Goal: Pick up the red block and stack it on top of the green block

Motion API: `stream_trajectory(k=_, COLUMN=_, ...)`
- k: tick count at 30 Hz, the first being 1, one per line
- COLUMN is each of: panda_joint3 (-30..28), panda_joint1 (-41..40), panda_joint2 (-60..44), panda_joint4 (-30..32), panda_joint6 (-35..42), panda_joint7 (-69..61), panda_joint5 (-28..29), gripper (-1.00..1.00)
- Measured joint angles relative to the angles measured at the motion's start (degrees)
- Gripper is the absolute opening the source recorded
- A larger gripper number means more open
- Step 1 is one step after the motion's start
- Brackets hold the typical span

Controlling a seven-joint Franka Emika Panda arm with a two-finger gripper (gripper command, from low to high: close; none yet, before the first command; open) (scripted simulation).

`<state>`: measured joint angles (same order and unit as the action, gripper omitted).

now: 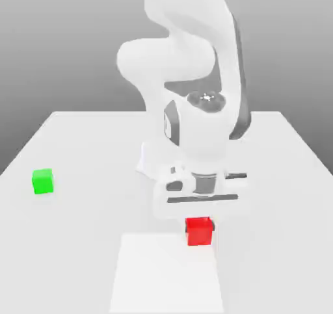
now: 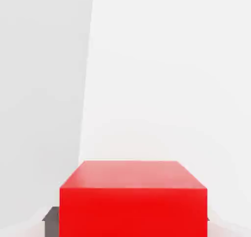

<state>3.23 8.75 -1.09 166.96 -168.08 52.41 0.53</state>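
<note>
Both cubes are plain, unmarked. The gripper (image 1: 199, 223) clamps the red block (image 1: 199, 232) near the table's (image 1: 78, 241) front edge; the green block (image 1: 42, 181) sits well apart toward the exterior view's left edge.

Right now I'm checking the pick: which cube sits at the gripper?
The red block, right under the gripper. The green block sits apart, far off at the exterior view's left.

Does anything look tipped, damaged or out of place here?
Nothing stands out. The small red cube sits flat and square on the white table beneath the gripper; the small green cube rests upright, apart.
</note>
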Motion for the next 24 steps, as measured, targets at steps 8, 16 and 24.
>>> stream_trajectory(k=8, panda_joint3=-8.4, panda_joint1=-9.6, panda_joint2=9.0, panda_joint4=0.0, panda_joint6=8.4, panda_joint7=-0.6, panda_joint5=2.3, gripper=-1.00)
stream_trajectory(k=16, panda_joint3=-22.3, panda_joint1=-28.4, panda_joint2=11.7, panda_joint4=-1.7, panda_joint6=12.2, panda_joint7=-0.1, panda_joint5=8.6, gripper=-1.00)
stream_trajectory(k=24, panda_joint3=-36.1, panda_joint1=-47.3, panda_joint2=13.6, panda_joint4=-3.3, panda_joint6=15.4, panda_joint7=-0.1, panda_joint5=14.3, gripper=-1.00)
